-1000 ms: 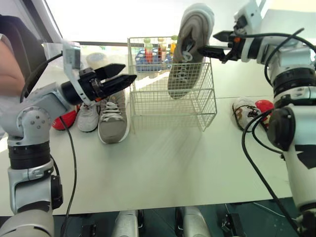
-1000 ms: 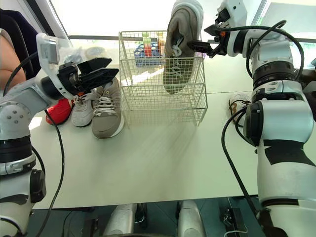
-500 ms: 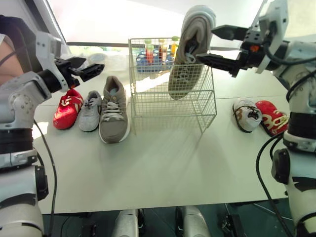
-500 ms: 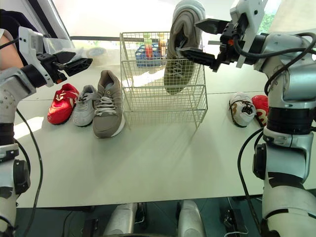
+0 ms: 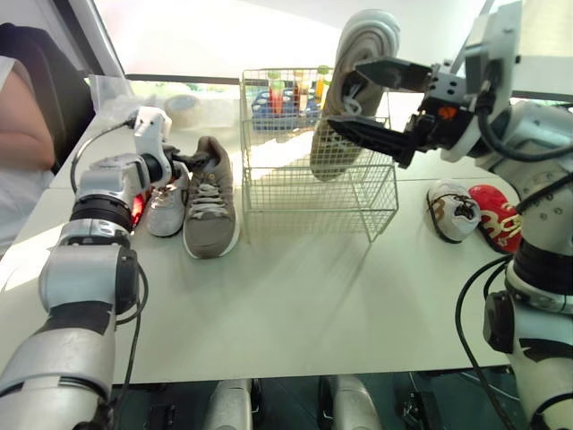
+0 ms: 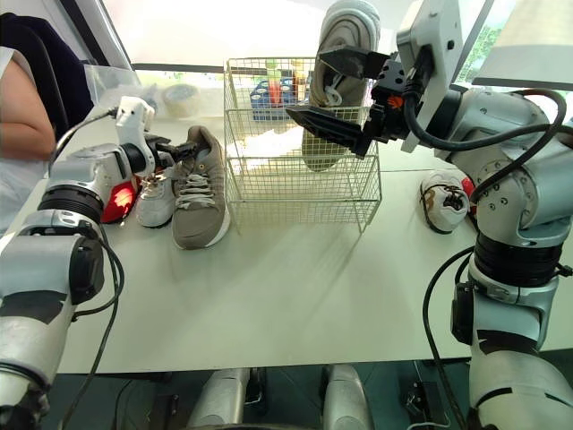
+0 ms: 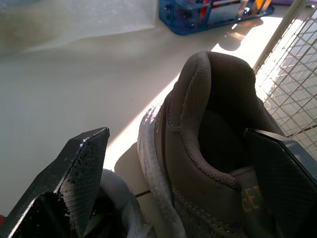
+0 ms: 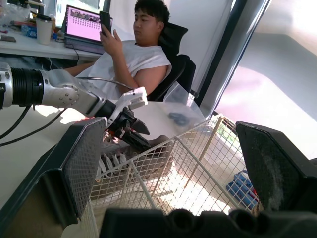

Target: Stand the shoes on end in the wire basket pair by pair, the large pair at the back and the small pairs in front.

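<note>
Left wrist view: astride the padded heel collar of the large taupe mesh-and-suede sneaker (image 7: 213, 148) with the left gripper (image 7: 176, 136), textured black fingers (image 7: 81, 163) released, one on either side. Lying flat on the pale smooth worktop (image 5: 295, 305), left of centre, just beside a small grey-white sneaker (image 5: 164, 202). Probably best to close on the stiffer heel back rather than the soft collar lip, then lift heel-up over the rim of the white wire basket (image 5: 313, 193). Further back, upper centre: standing on end toward the basket's right side, the matching taupe sneaker (image 5: 369, 36) with pale rubber sole. In front of it the right gripper (image 5: 343, 93), fingers wide apart, grasping nothing.
</note>
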Motion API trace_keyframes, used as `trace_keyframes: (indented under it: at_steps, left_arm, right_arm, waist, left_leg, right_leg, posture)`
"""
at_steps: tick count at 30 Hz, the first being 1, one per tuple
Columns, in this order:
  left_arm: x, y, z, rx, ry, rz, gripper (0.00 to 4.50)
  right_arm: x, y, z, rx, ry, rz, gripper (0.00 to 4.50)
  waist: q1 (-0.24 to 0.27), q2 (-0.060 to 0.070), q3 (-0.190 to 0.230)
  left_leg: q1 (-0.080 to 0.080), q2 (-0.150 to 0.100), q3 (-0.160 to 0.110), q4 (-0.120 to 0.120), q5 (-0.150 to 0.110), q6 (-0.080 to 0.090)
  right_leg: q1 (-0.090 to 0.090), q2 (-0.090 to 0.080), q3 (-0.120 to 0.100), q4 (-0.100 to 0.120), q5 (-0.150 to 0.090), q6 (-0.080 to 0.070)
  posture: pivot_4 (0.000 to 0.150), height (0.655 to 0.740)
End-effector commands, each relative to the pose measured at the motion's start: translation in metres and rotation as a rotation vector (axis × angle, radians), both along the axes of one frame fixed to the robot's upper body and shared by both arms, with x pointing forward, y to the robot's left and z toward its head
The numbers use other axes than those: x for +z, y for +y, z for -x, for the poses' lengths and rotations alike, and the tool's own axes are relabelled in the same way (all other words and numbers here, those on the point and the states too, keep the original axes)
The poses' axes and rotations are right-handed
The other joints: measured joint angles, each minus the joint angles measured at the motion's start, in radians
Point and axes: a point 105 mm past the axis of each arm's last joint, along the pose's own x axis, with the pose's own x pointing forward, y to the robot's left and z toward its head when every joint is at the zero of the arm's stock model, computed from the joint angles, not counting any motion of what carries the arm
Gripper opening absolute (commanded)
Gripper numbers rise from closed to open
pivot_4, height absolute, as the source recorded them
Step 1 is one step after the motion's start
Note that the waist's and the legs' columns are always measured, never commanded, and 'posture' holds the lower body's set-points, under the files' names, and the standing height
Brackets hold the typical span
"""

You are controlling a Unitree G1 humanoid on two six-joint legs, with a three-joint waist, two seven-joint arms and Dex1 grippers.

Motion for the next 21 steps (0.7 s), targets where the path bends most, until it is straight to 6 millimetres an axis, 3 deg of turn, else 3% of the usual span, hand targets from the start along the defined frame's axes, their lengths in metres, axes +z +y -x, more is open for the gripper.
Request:
trace_keyframes:
  at_steps: [1, 4, 9, 11, 12, 18, 21]
  left_arm:
    - [0.017, -0.001, -0.006, 0.037, -0.058, -0.048, 4.5]
    - [0.01, -0.005, -0.007, 0.047, -0.043, -0.063, 3.7]
    - [0.011, -0.01, -0.008, 0.041, -0.032, -0.045, 1.18]
    - [0.011, -0.011, -0.008, 0.04, -0.02, -0.025, 0.29]
    - [0.012, -0.011, -0.008, 0.04, -0.012, -0.006, 0.08]
    - [0.028, -0.002, -0.006, 0.056, -0.015, 0.035, 0.08]
    - [0.034, 0.001, -0.004, 0.052, 0.001, 0.026, 1.29]
  right_arm:
    - [0.009, 0.0, 0.008, -0.002, -0.043, -0.019, 4.49]
    - [0.008, 0.002, 0.009, -0.005, -0.041, -0.025, 4.5]
    - [0.007, 0.002, 0.008, -0.015, -0.036, -0.034, 4.5]
    - [0.006, 0.003, 0.007, -0.016, -0.033, -0.036, 4.5]
    - [0.006, 0.003, 0.007, -0.017, -0.032, -0.035, 4.5]
    - [0.007, 0.005, 0.005, -0.017, -0.029, -0.039, 4.5]
    - [0.006, 0.006, 0.003, -0.017, -0.026, -0.042, 4.5]
  waist:
    - [0.0, 0.0, 0.0]
    - [0.0, 0.0, 0.0]
    - [0.0, 0.0, 0.0]
    - [0.0, 0.0, 0.0]
    - [0.0, 0.0, 0.0]
    - [-0.003, 0.0, 0.0]
    - [-0.004, 0.0, 0.0]
  left_leg:
    - [0.0, 0.0, 0.0, 0.0, 0.0, 0.0]
    - [0.0, 0.0, 0.0, 0.0, 0.0, 0.0]
    - [0.0, 0.0, 0.0, 0.0, 0.0, 0.0]
    - [0.0, 0.0, 0.0, 0.0, 0.0, 0.0]
    - [0.0, 0.0, 0.0, 0.0, 0.0, 0.0]
    - [0.0, 0.0, 0.0, 0.0, 0.0, 0.001]
    - [-0.001, 0.0, 0.0, 0.0, 0.0, 0.001]
  right_leg:
    - [0.0, 0.0, 0.0, 0.0, 0.0, 0.0]
    - [0.0, 0.0, 0.0, 0.0, 0.0, 0.0]
    - [0.0, 0.0, 0.0, 0.0, 0.0, 0.0]
    - [0.0, 0.0, 0.0, 0.0, 0.0, 0.0]
    - [0.0, 0.0, 0.0, 0.0, 0.0, 0.0]
    - [0.0, 0.0, 0.0, 0.0, 0.0, 0.0]
    - [0.0, 0.0, 0.0, 0.0, 0.0, 0.0]
  posture:
    - [0.15, 0.74]
    - [0.15, 0.74]
    - [0.15, 0.74]
    - [0.15, 0.74]
    - [0.15, 0.74]
    - [0.15, 0.74]
    - [0.15, 0.74]
